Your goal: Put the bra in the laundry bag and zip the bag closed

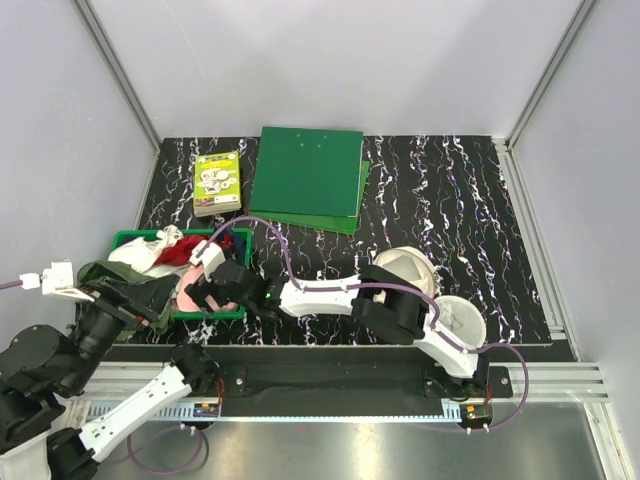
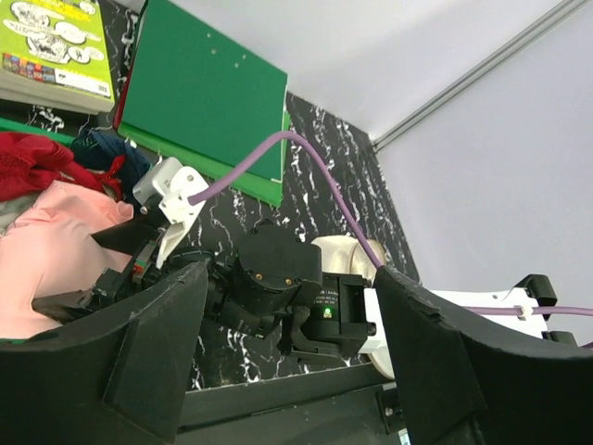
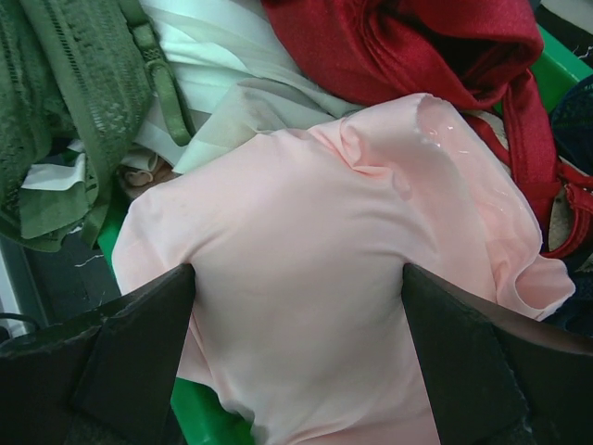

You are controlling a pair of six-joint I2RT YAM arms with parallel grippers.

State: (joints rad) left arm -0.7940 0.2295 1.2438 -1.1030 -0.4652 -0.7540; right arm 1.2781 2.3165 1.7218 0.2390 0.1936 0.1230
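The light pink bra [image 3: 306, 213] lies on top of the clothes at the near right end of the green basket [image 1: 130, 237]; it also shows in the top view [image 1: 188, 298] and the left wrist view [image 2: 56, 250]. My right gripper [image 3: 298, 273] is open, its fingers wide apart and down on either side of the bra's middle; in the top view it [image 1: 203, 293] reaches across into the basket. The cream laundry bag [image 1: 410, 265] lies open at the right, its second half [image 1: 462, 320] near the right arm's base. My left gripper [image 2: 289, 278] is open and empty at the basket's near left [image 1: 148, 305].
In the basket lie a red cloth [image 3: 417, 46], an olive-green garment [image 3: 65, 93] and white fabric [image 3: 222, 65]. Green folders [image 1: 308, 175] and a green-yellow booklet [image 1: 217, 182] lie at the back. The right arm [image 1: 320, 295] spans the table's near middle.
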